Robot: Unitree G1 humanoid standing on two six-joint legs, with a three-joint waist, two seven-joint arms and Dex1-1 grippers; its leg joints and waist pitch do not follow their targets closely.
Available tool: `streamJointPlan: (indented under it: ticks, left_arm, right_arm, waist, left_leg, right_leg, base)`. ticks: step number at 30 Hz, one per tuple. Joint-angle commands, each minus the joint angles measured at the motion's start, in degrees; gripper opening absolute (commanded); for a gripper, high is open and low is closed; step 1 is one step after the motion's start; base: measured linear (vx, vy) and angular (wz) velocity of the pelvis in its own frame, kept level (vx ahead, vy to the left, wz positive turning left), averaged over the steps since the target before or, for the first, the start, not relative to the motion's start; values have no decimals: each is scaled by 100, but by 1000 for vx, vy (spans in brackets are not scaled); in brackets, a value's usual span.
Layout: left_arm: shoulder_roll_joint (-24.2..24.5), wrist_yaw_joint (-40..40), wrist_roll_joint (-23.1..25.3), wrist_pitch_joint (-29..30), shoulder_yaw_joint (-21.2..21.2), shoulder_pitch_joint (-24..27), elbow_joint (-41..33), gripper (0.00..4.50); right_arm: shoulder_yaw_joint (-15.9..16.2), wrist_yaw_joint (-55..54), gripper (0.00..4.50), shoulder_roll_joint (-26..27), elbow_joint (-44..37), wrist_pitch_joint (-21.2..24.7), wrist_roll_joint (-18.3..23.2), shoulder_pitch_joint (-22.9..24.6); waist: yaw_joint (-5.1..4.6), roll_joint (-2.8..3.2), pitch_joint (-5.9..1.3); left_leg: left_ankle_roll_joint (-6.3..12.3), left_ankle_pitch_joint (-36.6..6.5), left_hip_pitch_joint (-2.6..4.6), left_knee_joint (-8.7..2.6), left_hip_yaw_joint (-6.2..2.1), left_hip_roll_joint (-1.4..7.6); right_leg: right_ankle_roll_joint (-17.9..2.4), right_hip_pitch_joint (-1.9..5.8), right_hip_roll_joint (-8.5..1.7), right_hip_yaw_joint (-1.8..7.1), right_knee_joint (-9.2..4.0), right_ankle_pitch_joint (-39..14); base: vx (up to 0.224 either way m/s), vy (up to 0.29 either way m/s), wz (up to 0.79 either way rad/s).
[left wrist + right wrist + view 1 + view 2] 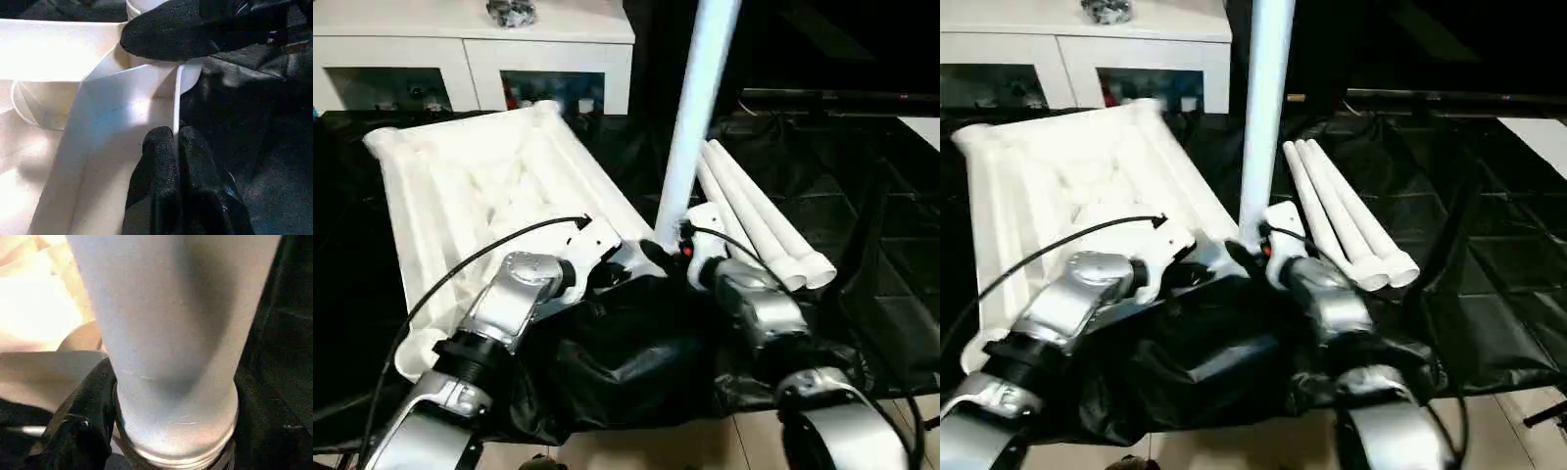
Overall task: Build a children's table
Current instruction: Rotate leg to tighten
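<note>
The table top point(499, 186) lay upside down on the black-covered bench point(862, 215), ribbed underside facing up; its near corner socket point(161, 78) was the landmark for everything else. One leg point(695, 108) stood upright in or at that socket, rising past the top of the head views; the right wrist view showed its ridged end sitting at the socket mouth, though whether it was fully seated could not be told. The right gripper point(677, 245) was at the foot of this leg, just beside the socket, one black finger point(88, 401) pressed against the leg; it appeared to be clamped on it. The left gripper point(173, 147) sat on the table-top side of the socket, its two fingers pinching the thin raised rim point(177, 103) of the top, steadying it. Three more legs point(764, 220) lay side by side on the bench, beyond and to the right of the socket, not yet fitted. By my reckoning the job was early; one leg was going in, three were left, and the table would then need turning upright.
</note>
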Motion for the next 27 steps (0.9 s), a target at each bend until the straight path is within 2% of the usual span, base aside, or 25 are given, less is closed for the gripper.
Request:
streamJointPlan:
  ticks: [1, 2, 3, 6, 7, 8, 9, 10, 11, 12, 14, 17, 22, 27]
  left_arm:
    - [-247, 111, -149, -153, 62, -60, -246, 0]
    - [-250, 104, -157, -160, 50, -57, -251, 0]
    - [-250, 104, -157, -160, 50, -57, -251, 0]
    - [-22, -327, -273, -293, -33, 62, -396, 0]
    - [133, -651, -350, -407, -75, 134, -482, 0]
    - [133, -651, -350, -407, -75, 134, -482, 0]
    - [218, -828, -392, -427, -96, 167, -529, 0]
    - [348, -1073, -436, -495, -133, 210, -582, 0]
    - [348, -1073, -436, -495, -133, 210, -582, 0]
    - [429, -1222, -461, -536, -158, 237, -613, 0]
    - [640, -1602, -519, -599, -223, 284, -668, 0]
    - [860, -1951, -531, -652, -292, 307, -687, 0]
    - [1073, -2410, -583, -696, -381, 331, -729, 0]
    - [1109, -2494, -573, -731, -397, 324, -706, 0]
  right_arm:
    - [267, 259, 284, 302, 346, 25, -64, 42]
    - [233, 262, 284, 316, 400, 12, -39, 10]
    - [233, 262, 337, 316, 400, 12, -39, 10]
    - [327, 929, 354, 80, 281, -48, -15, 20]
    - [419, 1391, 372, -102, 144, -60, -8, 66]
    - [419, 1391, 384, -102, 144, -60, -8, 66]
    - [466, 1651, 384, -208, 62, -60, 10, 98]
    - [552, 2088, 384, -384, -105, -33, 57, 169]
    - [552, 2088, 384, -384, -105, -33, 57, 169]
    - [607, 2365, 384, -494, -207, -18, 85, 214]
    - [758, 3049, 384, -811, -517, 64, 157, 347]
    - [894, 3736, 384, -1126, -861, 236, 233, 488]
    - [953, 4146, 384, -1311, -1025, 274, 256, 551]
    - [944, 4149, 334, -1293, -1074, 294, 288, 571]
  waist:
    - [16, 28, -360]
    - [9, 29, -358]
    - [9, 26, -360]
    - [16, 24, -361]
    - [3, 16, -358]
    - [12, 22, -361]
    - [0, 25, -361]
    - [8, 26, -362]
    - [17, 29, -367]
    - [14, 33, -358]
    - [44, 29, -364]
    - [115, 33, -374]
    - [147, 34, -352]
    - [158, 48, -354]
  left_leg:
    - [-184, -2098, 157, -393, -150, 223]
    - [-149, -2061, 146, -394, -144, 221]
    - [-123, -2009, 138, -394, -139, 217]
    - [-76, -1994, 131, -394, -142, 224]
    - [-52, -1981, 110, -396, -146, 220]
    - [-38, -1966, 119, -395, -147, 225]
    - [-5, -1905, 125, -385, -129, 228]
    - [21, -1882, 123, -380, -134, 220]
    - [36, -1865, 118, -381, -133, 230]
    - [49, -1819, 125, -380, -123, 236]
    - [65, -1754, 130, -381, -129, 235]
    - [143, -1613, 141, -359, -96, 243]
    - [17, -1843, 157, -379, -107, 254]
    - [-54, -1898, 178, -386, -110, 257]
  right_leg:
    - [-916, 141, -373, 208, -510, -1939]
    - [-938, 147, -361, 211, -497, -1825]
    - [-958, 159, -355, 212, -487, -1733]
    - [-978, 180, -365, 207, -480, -1699]
    - [-974, 192, -363, 203, -478, -1704]
    - [-973, 194, -363, 202, -483, -1692]
    - [-1020, 175, -355, 215, -473, -1565]
    - [-1051, 193, -357, 208, -468, -1544]
    - [-1054, 207, -358, 207, -461, -1509]
    - [-1086, 183, -347, 216, -452, -1416]
    - [-1119, 210, -338, 203, -444, -1314]
    - [-1233, 209, -331, 213, -400, -1011]
    - [-1214, 188, -356, 208, -431, -1441]
    - [-1197, 164, -353, 218, -439, -1496]
  base:
    - [0, 0, 0]
    - [0, 0, 0]
    - [0, 0, 0]
    - [0, 0, 0]
    - [0, 0, 0]
    - [0, 0, 0]
    - [0, 0, 0]
    - [0, 0, 0]
    - [0, 0, 0]
    - [0, 0, 0]
    - [0, 0, 0]
    - [0, 0, 0]
    - [0, 0, 0]
    - [0, 0, 0]
